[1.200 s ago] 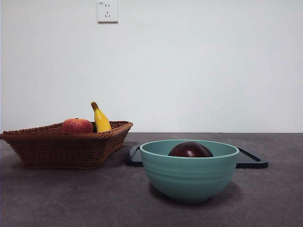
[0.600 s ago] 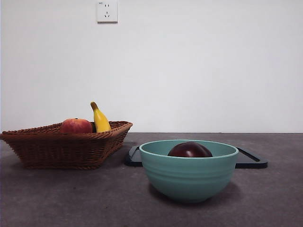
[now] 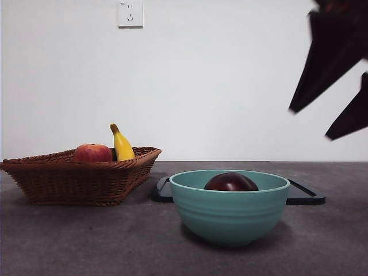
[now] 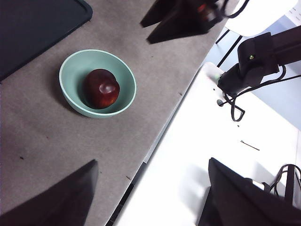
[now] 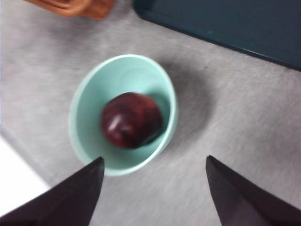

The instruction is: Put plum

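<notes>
Plum (image 3: 231,182): dark maroon, near black at the edges, smooth and glossy with pale highlights, round with a shallow dimple on top; seen also from the left wrist (image 4: 101,88) and, blurred, from the right wrist (image 5: 131,119). Lying inside the teal bowl (image 3: 229,214), on its floor, only the upper curve showing above the rim in the front view. Bowl standing on the grey table (image 3: 86,241), ribbed on the outside, nothing over its mouth. Just behind the bowl, a flat dark tray (image 3: 305,195), partly hidden by it. Off to one side, well apart from the bowl, a brown wicker basket (image 3: 80,178) holding a red-orange fruit (image 3: 92,153) and a yellow banana (image 3: 122,144) standing on end against the far rim. White wall socket (image 3: 130,13) high on the wall behind. Right gripper (image 3: 339,118) dark and large at the upper corner of the front view, above and to the side of the bowl, jaws spread apart, holding nothing, not touching plum or bowl. Left gripper (image 4: 150,197) high over the table's edge, jaws likewise wide apart and empty, well away from the bowl.
</notes>
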Controlling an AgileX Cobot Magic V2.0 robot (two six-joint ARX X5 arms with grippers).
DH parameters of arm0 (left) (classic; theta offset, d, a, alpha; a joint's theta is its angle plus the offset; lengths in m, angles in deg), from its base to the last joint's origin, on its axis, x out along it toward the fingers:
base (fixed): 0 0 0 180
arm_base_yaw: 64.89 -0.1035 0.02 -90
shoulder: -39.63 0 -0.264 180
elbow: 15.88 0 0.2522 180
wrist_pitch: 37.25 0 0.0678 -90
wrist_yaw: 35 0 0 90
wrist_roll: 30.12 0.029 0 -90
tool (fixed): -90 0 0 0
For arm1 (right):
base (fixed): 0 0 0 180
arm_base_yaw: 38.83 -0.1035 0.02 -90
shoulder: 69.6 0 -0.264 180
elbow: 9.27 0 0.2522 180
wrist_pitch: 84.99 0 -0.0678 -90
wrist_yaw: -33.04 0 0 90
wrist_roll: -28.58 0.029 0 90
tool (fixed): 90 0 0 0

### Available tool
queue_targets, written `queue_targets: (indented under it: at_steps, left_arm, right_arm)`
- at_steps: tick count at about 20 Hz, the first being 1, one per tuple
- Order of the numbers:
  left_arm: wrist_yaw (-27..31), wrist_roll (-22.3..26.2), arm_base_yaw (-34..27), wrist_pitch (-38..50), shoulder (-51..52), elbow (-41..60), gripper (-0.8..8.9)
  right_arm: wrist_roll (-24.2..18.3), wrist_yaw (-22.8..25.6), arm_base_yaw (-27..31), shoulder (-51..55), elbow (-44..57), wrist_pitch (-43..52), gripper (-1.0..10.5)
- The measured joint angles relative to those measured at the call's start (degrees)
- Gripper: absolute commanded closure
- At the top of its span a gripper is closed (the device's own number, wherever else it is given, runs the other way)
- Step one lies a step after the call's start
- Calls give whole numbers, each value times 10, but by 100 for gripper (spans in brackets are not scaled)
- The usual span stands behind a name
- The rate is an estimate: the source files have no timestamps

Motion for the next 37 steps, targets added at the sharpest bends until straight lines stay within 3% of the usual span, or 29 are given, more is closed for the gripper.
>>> queue_targets:
  at_steps: [3,10,12,19,30,37]
  left_arm:
    - [0,1,0,9,0,0,440]
    - [0,1,0,15,0,0,440]
    - [0,1,0,15,0,0,440]
    - [0,1,0,15,0,0,440]
    - [0,1,0,16,0,0,440]
    - [0,1,0,24,0,0,440]
  right_arm:
    - [9,50,-37,-53,3,58,650]
    - [27,105,-82,-160,3,159,697]
    - [33,124,-89,-180,3,176,769]
    - [36,127,-108,-219,3,201,931]
    - [36,127,-110,-219,-49,181,937]
    - [35,140,-41,-232,-133,169,937]
